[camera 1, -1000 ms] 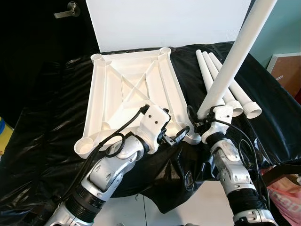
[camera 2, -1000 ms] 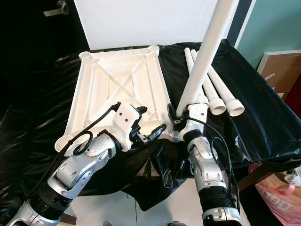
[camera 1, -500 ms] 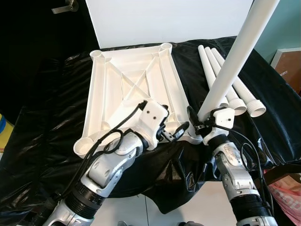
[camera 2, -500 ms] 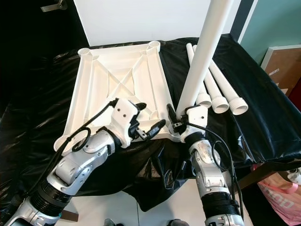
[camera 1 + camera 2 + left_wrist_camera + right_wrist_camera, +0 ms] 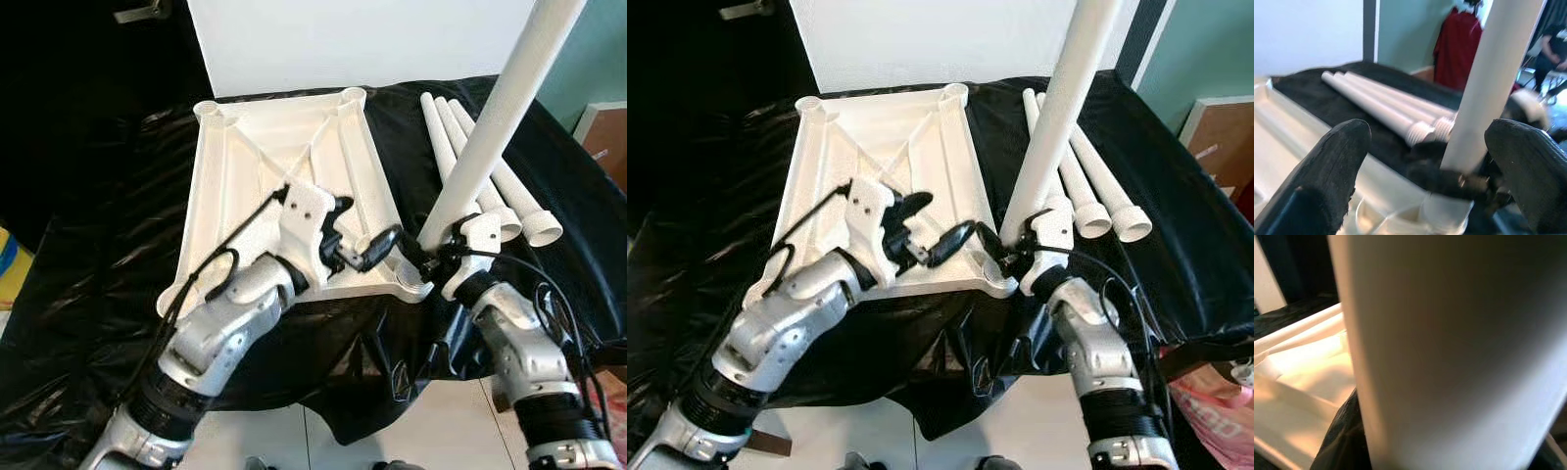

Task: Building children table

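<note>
A white tabletop (image 5: 284, 157) lies upside down on the black-draped table, with round sockets at its corners. My right gripper (image 5: 433, 257) is shut on a long white leg (image 5: 490, 127) near its lower end. The leg stands tilted, its base over the near right corner socket (image 5: 411, 286). The same leg (image 5: 1449, 352) is pressed close in the right wrist view. My left gripper (image 5: 361, 230) hangs open above the tabletop's near right part, just left of the leg. Its fingers (image 5: 1327, 181) spread wide, with the leg (image 5: 1493, 83) beyond them. Three more legs (image 5: 495, 191) lie side by side to the right.
A white panel (image 5: 362, 39) leans at the table's back. The black cloth (image 5: 88, 255) hangs over the front edge above a pale floor (image 5: 343, 441). A brown board (image 5: 609, 127) stands at the right. A person (image 5: 1553, 44) and a red garment (image 5: 1459, 44) are in the background.
My left gripper has risen from the tabletop's near edge. The right gripper still holds the leg by the corner socket. The camera shifted slightly.
</note>
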